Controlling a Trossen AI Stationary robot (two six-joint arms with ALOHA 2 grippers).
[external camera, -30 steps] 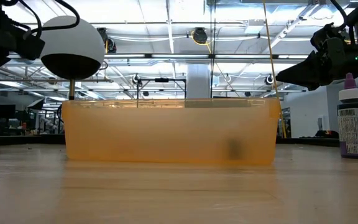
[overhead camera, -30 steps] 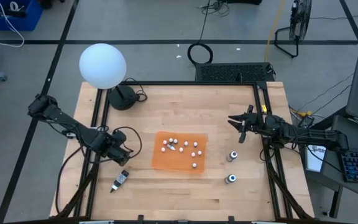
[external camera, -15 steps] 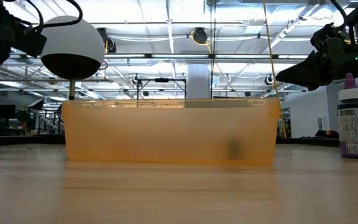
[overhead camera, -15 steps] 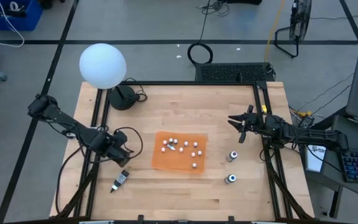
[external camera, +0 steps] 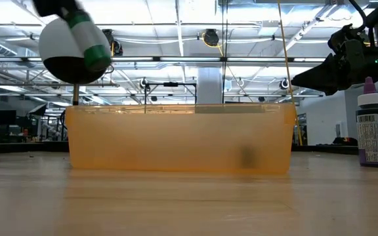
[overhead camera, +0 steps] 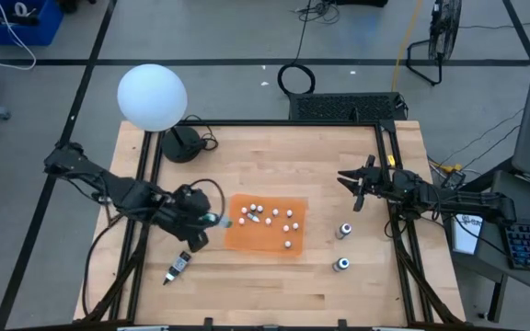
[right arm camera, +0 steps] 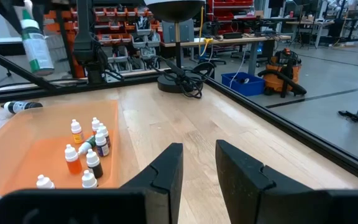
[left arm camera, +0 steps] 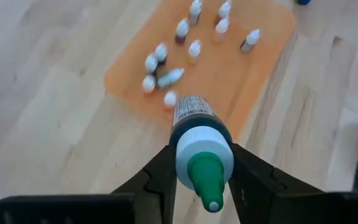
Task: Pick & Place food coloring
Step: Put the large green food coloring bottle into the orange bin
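Since a moment ago our left gripper [left arm camera: 204, 163] has swung its pinched green-capped bottle [left arm camera: 199, 142] toward the tray [overhead camera: 265, 241] for placing, while our right gripper [right arm camera: 197, 163] waits, fingers spread.

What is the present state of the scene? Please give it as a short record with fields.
left end effector: shut on the green-capped bottle, lifted off the table at the left edge of the orange tray
right end effector: open, holding nothing, right of the tray
tray contents: about ten small white-capped bottles, one lying on its side
bottles on table: two standing right of the tray; one lying near the front-left
other: white globe lamp at the back-left
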